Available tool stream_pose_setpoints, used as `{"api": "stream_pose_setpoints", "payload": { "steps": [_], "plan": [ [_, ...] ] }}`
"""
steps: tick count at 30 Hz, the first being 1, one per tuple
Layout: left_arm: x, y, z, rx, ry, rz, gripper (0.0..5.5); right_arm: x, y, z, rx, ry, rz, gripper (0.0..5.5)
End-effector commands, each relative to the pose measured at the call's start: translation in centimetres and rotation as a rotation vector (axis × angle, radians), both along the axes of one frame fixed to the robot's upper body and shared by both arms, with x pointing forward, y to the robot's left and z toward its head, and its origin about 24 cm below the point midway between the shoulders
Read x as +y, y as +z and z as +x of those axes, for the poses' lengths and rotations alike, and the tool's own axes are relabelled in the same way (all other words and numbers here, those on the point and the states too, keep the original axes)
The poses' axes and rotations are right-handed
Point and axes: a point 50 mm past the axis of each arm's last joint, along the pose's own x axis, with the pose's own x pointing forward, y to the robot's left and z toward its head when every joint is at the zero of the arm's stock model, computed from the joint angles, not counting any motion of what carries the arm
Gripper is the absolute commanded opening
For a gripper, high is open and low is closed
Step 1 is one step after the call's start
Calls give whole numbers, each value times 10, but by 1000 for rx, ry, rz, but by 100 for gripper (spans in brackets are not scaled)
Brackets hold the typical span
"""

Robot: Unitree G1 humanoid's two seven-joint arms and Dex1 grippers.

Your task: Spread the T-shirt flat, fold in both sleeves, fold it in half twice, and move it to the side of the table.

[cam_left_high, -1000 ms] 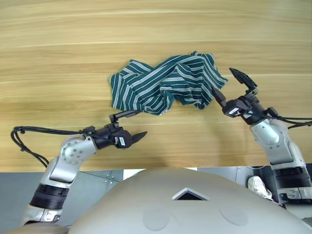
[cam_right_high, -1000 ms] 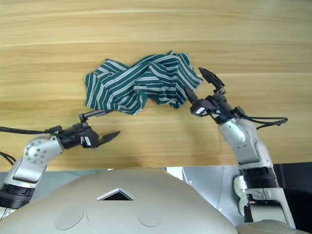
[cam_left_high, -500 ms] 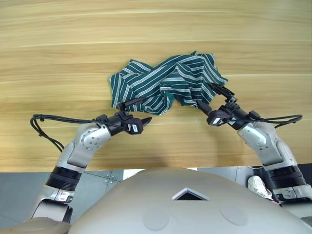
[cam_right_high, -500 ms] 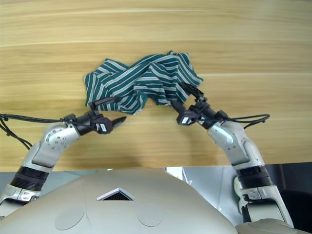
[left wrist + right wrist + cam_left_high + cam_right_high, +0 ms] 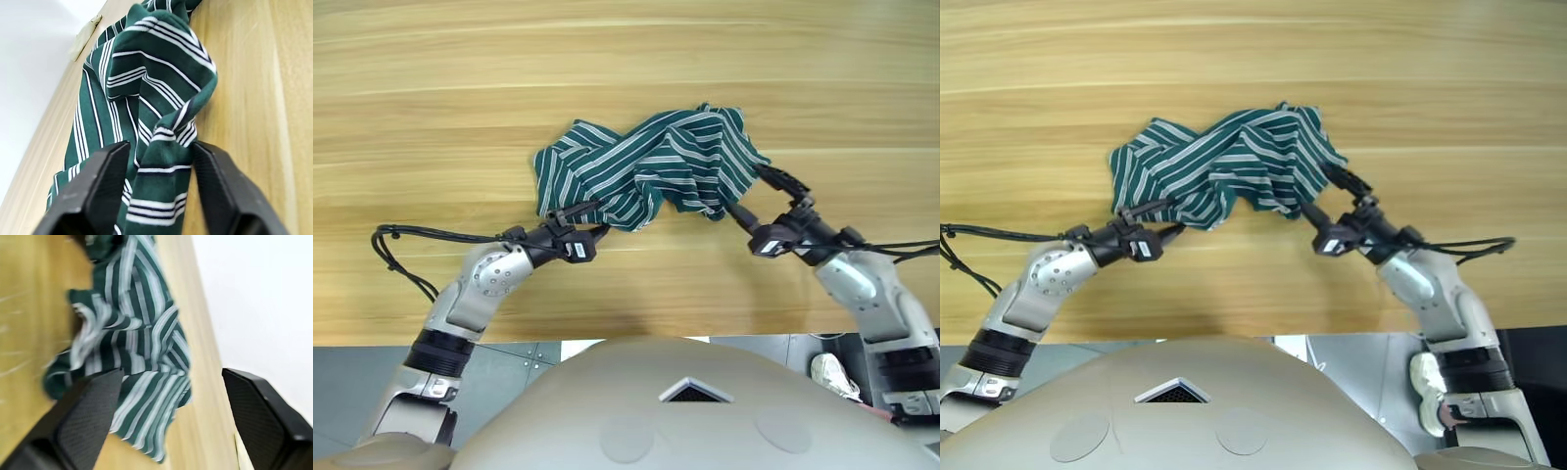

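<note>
A green T-shirt (image 5: 646, 166) with white stripes lies crumpled in a heap on the wooden table (image 5: 431, 117). My left gripper (image 5: 584, 221) is at the heap's near-left corner. In the left wrist view its fingers (image 5: 93, 196) press a bunched fold of the T-shirt (image 5: 161, 147) from both sides. My right gripper (image 5: 759, 196) is at the heap's near-right edge, open, with one finger on each side of the hem. In the right wrist view its fingers (image 5: 83, 421) stand wide apart, with the striped T-shirt (image 5: 132, 342) just beyond them.
Bare wood surrounds the heap on all sides. The table's near edge (image 5: 636, 338) runs just behind both forearms. Black cables (image 5: 401, 240) trail from the left wrist over the tabletop.
My left gripper moved forward to the shirt's near-left corner and closed on the fold. My right gripper swung in to the shirt's right edge, then shifted slightly right, still open.
</note>
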Motion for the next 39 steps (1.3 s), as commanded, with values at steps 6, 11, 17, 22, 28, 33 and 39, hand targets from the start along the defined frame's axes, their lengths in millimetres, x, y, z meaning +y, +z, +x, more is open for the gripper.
{"api": "stream_pose_setpoints", "payload": {
  "steps": [6,11,17,22,28,33,39],
  "plan": [
    [-8,-8,-6,54,-46,2,82,21,-35,-30,305,172,-4,374],
    [-9,-8,-6,49,-41,-9,9,16,-58,-22,375,129,-58,374],
    [-7,-5,-6,36,-22,-36,1,3,-69,-4,368,17,-64,374],
    [-7,-5,-7,28,-2,-45,0,-2,-75,-4,387,3,-69,358],
    [-8,-4,-6,19,11,-58,0,-2,-73,-5,379,21,-52,260],
    [-8,-3,-6,9,38,-83,0,-1,-70,-8,386,53,-36,169],
    [-10,5,-5,-13,51,-138,0,-3,-75,-8,404,41,-39,60]
  ]
}}
